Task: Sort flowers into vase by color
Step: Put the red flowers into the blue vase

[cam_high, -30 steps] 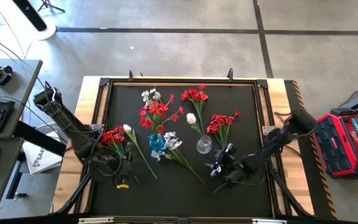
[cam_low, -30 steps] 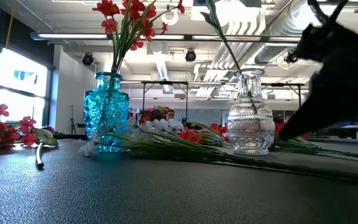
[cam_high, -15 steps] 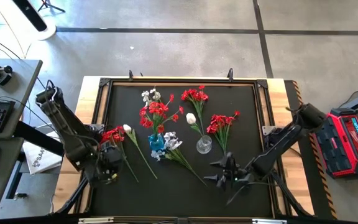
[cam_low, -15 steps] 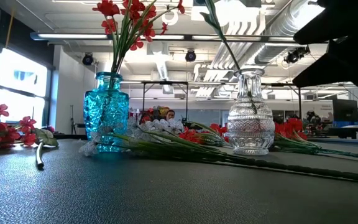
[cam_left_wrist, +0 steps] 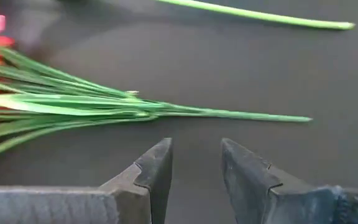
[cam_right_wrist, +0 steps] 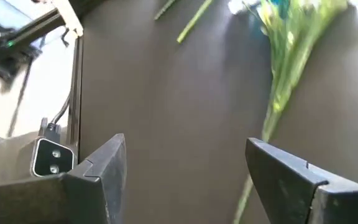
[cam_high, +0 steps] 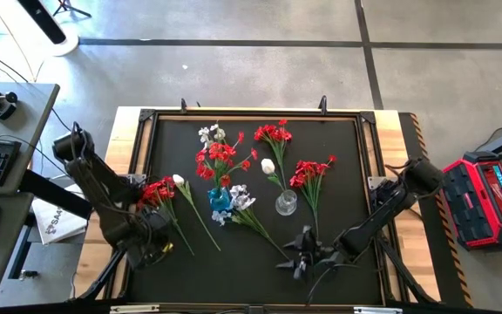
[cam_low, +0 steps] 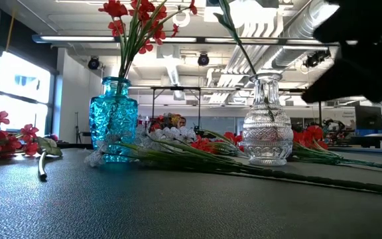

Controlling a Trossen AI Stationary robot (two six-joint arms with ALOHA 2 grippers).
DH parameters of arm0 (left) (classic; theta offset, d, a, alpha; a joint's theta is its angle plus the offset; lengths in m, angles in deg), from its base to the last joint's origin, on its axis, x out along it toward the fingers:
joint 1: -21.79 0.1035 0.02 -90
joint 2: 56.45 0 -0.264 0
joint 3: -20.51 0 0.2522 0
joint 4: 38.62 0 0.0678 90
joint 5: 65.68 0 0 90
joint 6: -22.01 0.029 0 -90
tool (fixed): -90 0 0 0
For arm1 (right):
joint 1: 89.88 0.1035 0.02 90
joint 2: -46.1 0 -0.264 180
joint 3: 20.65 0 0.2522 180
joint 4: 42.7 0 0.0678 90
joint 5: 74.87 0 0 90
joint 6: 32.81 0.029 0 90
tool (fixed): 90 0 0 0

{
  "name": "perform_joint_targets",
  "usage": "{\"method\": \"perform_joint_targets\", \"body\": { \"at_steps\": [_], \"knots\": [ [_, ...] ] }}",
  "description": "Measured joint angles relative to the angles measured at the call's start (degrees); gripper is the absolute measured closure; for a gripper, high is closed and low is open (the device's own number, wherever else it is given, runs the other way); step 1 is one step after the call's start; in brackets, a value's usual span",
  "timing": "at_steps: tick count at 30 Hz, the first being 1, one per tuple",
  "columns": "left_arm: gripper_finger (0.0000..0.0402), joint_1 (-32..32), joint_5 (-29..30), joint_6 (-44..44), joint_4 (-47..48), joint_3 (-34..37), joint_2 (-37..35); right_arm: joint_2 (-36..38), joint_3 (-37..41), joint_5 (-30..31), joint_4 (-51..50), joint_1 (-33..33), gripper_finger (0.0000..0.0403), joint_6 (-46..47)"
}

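A blue vase (cam_high: pixel 220 200) holds red flowers (cam_high: pixel 216 157). A clear vase (cam_high: pixel 286 204) holds one white flower (cam_high: pixel 268 166). Loose sprigs lie flat on the black mat: a red one (cam_high: pixel 159 191) and a white bud (cam_high: pixel 179 180) at the left, a white one (cam_high: pixel 239 200) beside the blue vase, and two red ones (cam_high: pixel 274 133) (cam_high: pixel 312 170). My left gripper (cam_left_wrist: pixel 196 146) stands open just above the left red sprig's stem (cam_left_wrist: pixel 229 114). My right gripper (cam_right_wrist: pixel 186 143) is wide open over the white sprig's stem end (cam_right_wrist: pixel 251 182).
A raised frame (cam_high: pixel 143 131) borders the mat. Only a strip along the near edge of the mat (cam_high: pixel 234 279) is bare. In the low view the white sprig's long stem (cam_low: pixel 297 179) lies in front of both vases, and my right arm (cam_low: pixel 367 50) shows dark at the upper right.
My left gripper has gone toward the table's left edge and down, rolling its wrist and tipping downward over the red sprig's stem. My right gripper has gone toward the near edge and leftward, to the white sprig's stem end. The flowers have stayed where they were.
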Motion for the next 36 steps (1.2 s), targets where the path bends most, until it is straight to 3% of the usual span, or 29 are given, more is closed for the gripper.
{"method": "perform_joint_targets", "body": {
  "at_steps": [6,10,18,21,27,36],
  "knots": [
    [0.028,-3.51,5.07,-2.15,-7.4,-0.02,3.8,-2.0,-6.43,0.13,-3.65,0.0,0.0148,-5.69],
    [0.028,-4.04,6.45,-4.63,-8.35,-0.02,5.76,-3.37,-8.27,-1.31,-7.95,-0.13,0.0148,-3.62],
    [0.028,-4.04,5.85,-5.11,-14.55,-0.02,8.48,-2.96,-15.48,-21.74,-48.29,-0.22,0.0148,18.23],
    [0.028,-4.04,8.43,-3.94,-17.33,-0.02,9.67,-2.95,-15.51,-25.3,-59.52,-0.21,0.0149,23.08],
    [0.028,-4.02,9.64,-3.54,-20.2,-0.04,11.96,-1.27,-9.63,-24.92,-64.8,-1.36,0.0149,24.95],
    [0.028,-4.0,10.21,-2.4,-20.93,-0.02,11.82,13.76,3.03,-15.29,-60.34,-13.61,0.0149,26.47]
  ]
}}
